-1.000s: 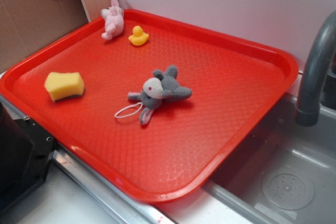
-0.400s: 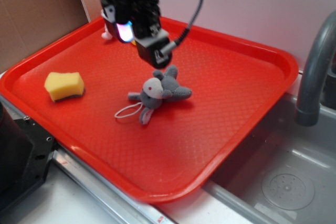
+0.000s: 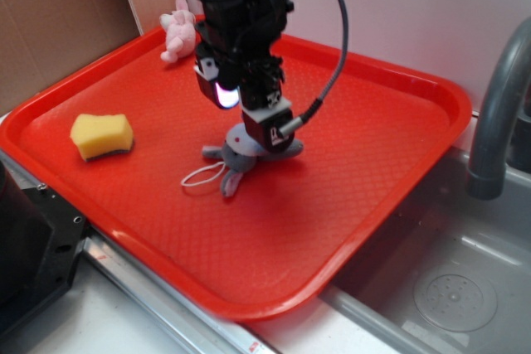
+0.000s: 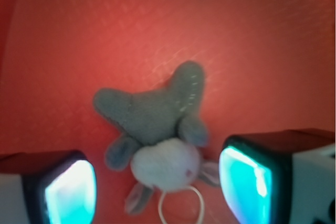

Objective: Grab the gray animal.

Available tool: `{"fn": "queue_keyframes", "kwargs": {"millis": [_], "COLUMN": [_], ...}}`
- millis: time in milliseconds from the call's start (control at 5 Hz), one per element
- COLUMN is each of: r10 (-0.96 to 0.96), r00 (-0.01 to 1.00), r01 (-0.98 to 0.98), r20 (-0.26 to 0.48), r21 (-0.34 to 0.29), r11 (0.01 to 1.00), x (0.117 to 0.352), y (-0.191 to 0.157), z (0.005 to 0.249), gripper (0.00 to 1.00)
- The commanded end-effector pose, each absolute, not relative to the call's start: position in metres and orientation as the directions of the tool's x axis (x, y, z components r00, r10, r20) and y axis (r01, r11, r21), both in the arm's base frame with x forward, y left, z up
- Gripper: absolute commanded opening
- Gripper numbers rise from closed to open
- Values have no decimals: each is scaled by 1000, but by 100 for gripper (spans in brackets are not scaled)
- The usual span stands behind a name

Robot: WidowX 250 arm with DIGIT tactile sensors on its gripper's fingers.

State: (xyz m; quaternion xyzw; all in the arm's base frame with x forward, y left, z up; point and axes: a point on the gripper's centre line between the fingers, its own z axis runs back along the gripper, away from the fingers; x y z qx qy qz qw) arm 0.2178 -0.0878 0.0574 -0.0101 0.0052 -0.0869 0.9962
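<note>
The gray animal (image 3: pixel 236 155) lies flat on the red tray (image 3: pixel 348 180), a small gray plush with a whitish face and a thin white loop string (image 3: pixel 202 177). My gripper (image 3: pixel 259 132) hangs directly over it, low, and hides most of its body in the exterior view. In the wrist view the gray animal (image 4: pixel 157 124) lies between my two glowing fingers, its pale head nearest the camera. My gripper (image 4: pixel 160 182) is open, with a finger on each side of the head and a gap on both sides.
A yellow sponge (image 3: pixel 101 135) lies on the tray's left side. A pink plush bunny (image 3: pixel 177 32) sits at the tray's far left corner. A gray faucet (image 3: pixel 498 113) and a sink basin (image 3: pixel 448 279) are to the right. A black block (image 3: pixel 33 246) stands at the front left.
My gripper came in from the upper left, then moved right and down until it now straddles the gray animal. The toy has not moved. The yellow duck is now hidden behind the arm.
</note>
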Motion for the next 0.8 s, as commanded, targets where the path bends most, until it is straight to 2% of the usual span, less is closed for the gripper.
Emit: {"fn": "queue_keyframes", "kwargs": {"millis": [0, 200, 600], "r10": [-213, -189, -138], "r00": [974, 979, 989], "r01": [207, 186, 137], "r20": [-83, -82, 59], "r21": [-68, -42, 24], "r11": [976, 982, 990], "x": [211, 210, 207], "y": [-82, -70, -53], "z": [32, 43, 136], "gripper": [96, 0, 0]}}
